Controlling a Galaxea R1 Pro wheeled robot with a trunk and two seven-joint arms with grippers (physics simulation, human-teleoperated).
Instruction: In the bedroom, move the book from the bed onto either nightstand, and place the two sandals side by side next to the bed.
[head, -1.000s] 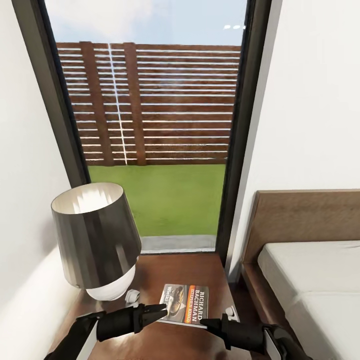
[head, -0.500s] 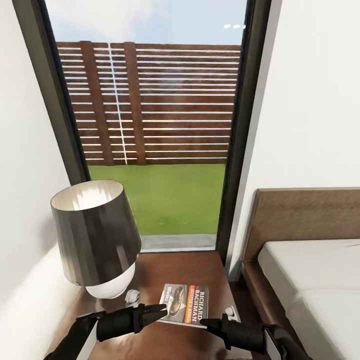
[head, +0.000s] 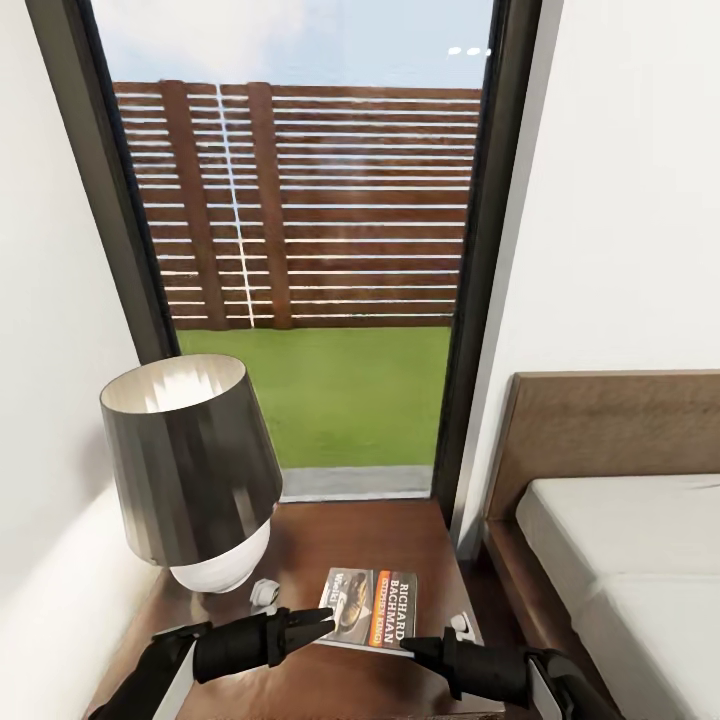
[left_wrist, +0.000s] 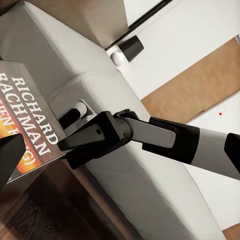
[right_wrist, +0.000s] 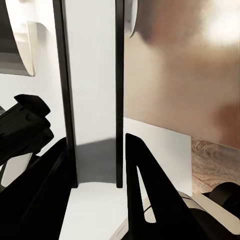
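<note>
The book (head: 370, 608) is held up above the dark brown nightstand (head: 340, 535), title side up; its white lettering also shows in the left wrist view (left_wrist: 25, 115). My left gripper (head: 322, 622) is at the book's near left edge with its fingers apart. My right gripper (head: 412, 648) is at the book's near right edge, and its fingers stand apart in the right wrist view (right_wrist: 95, 190). In the left wrist view the right gripper (left_wrist: 67, 154) grips the book's edge. The bed (head: 630, 560) is to the right. The sandals are out of view.
A lamp (head: 190, 470) with a dark shade takes up the nightstand's left half, with a small white object (head: 263, 592) at its foot. The tall glass door (head: 320, 250) is behind, white walls stand on both sides, and the brown headboard (head: 610, 420) rises at right.
The head camera has shifted very slightly. The book and both grippers keep their places.
</note>
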